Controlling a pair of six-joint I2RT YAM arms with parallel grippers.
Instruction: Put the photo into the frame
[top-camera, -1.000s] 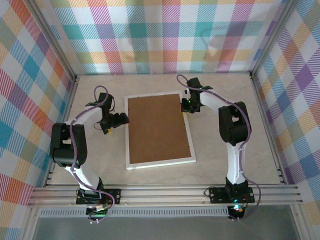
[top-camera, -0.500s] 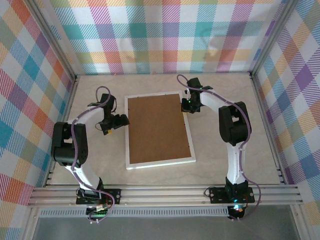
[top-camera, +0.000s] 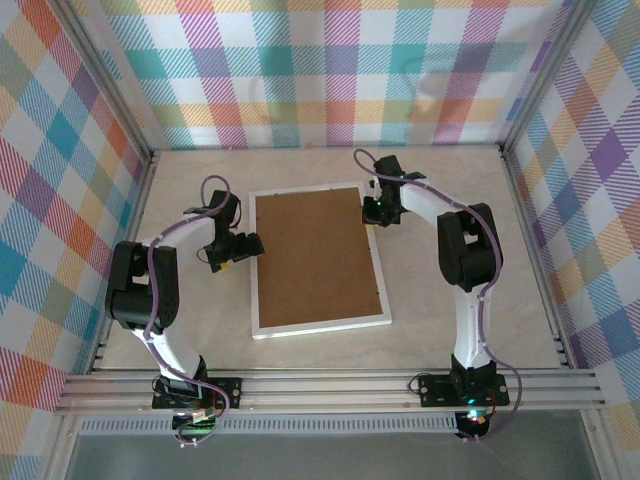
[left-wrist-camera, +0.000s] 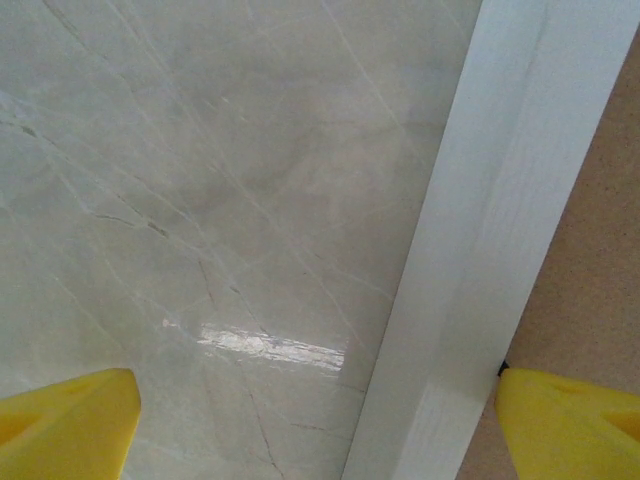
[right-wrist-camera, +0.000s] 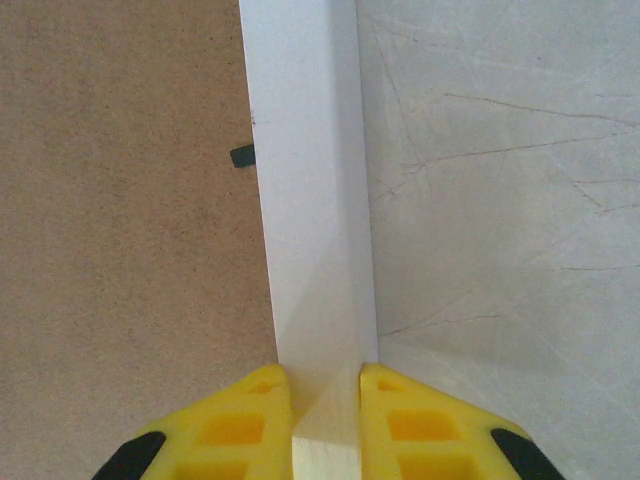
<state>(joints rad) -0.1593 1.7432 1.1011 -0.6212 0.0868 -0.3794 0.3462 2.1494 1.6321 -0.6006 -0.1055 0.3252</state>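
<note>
Plaid walls on 3 sides, pale marbled surface. The frame lies flat mid-surface between the 2 arms, brown backing board facing up. Left claw is at the frame's left rail, fingers wide apart, 1 over the surface and 1 over the board. Right claw is clamped on the right rail near the far corner, fingers pressed against both sides.

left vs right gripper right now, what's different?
Left gripper is wide open; right gripper is shut on the frame. Left gripper straddles the frame's left rail without gripping; right gripper pinches its right rail. Both sit over the frame's edges.
</note>
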